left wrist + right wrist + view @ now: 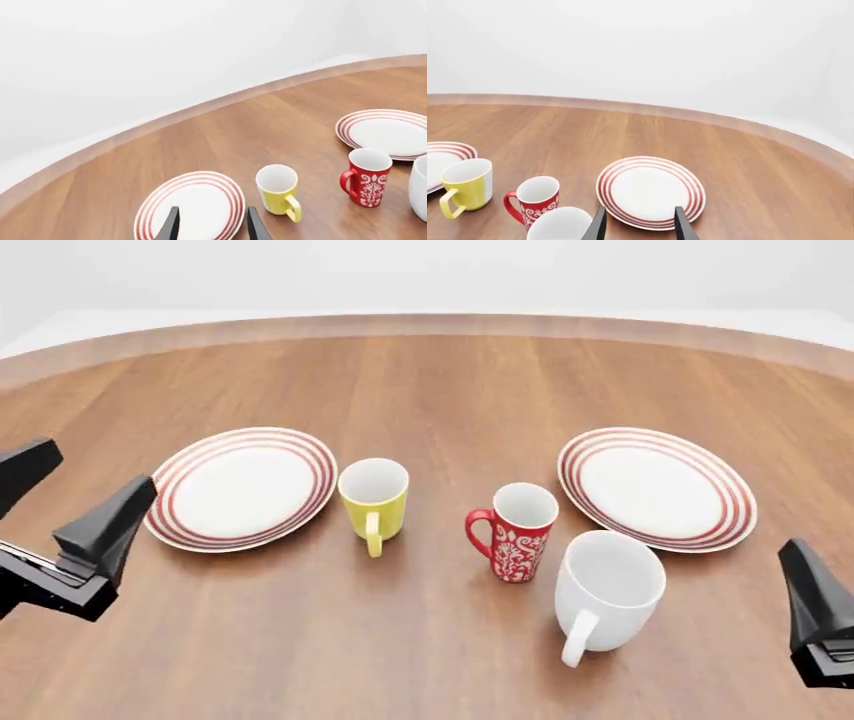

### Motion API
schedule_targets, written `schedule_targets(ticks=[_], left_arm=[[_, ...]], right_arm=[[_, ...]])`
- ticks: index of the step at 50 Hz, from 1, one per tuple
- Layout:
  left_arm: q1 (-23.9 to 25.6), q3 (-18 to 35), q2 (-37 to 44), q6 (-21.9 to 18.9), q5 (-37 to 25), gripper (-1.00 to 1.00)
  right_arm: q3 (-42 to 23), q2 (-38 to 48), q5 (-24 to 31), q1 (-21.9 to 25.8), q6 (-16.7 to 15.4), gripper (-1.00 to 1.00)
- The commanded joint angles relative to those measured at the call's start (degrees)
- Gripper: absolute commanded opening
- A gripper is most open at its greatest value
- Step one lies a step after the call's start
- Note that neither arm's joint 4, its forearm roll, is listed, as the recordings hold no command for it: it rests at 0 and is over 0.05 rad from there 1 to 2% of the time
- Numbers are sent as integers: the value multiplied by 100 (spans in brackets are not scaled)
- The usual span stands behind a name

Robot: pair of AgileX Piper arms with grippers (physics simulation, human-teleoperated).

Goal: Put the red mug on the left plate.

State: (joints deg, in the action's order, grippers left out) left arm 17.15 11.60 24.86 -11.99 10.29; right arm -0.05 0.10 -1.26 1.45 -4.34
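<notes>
The red mug (514, 531) with its white floral pattern stands upright near the table's middle, handle toward the left. It also shows in the left wrist view (367, 177) and the right wrist view (534, 200). The left plate (240, 487), white with red rings, lies empty, with a yellow mug between it and the red mug. My left gripper (104, 462) hovers open near the plate's left edge, and its wrist view looks over that plate (200, 192). My right gripper (639, 210) is open at the front right, holding nothing and well apart from the red mug.
A yellow mug (374, 496) stands just right of the left plate. A larger white mug (607, 590) sits in front of and to the right of the red mug, close to it. An identical second plate (657, 488) lies at the right. The table's curved edge (427, 325) runs along the back.
</notes>
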Motion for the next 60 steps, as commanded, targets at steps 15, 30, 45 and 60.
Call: schedule_targets(ticks=[15, 30, 45, 60], left_arm=[[959, 793, 1939, -609, 698, 100], [1737, 1354, 2769, -408, 541, 100], [2223, 1676, 3616, -597, 737, 100], [2413, 1864, 4341, -601, 1026, 100]], right_arm=[[-1, -9, -117, 98, -182, 100], [-2, -9, -179, 134, -258, 100], [-2, -10, -203, 170, -293, 100], [-1, -10, -161, 163, -316, 100]])
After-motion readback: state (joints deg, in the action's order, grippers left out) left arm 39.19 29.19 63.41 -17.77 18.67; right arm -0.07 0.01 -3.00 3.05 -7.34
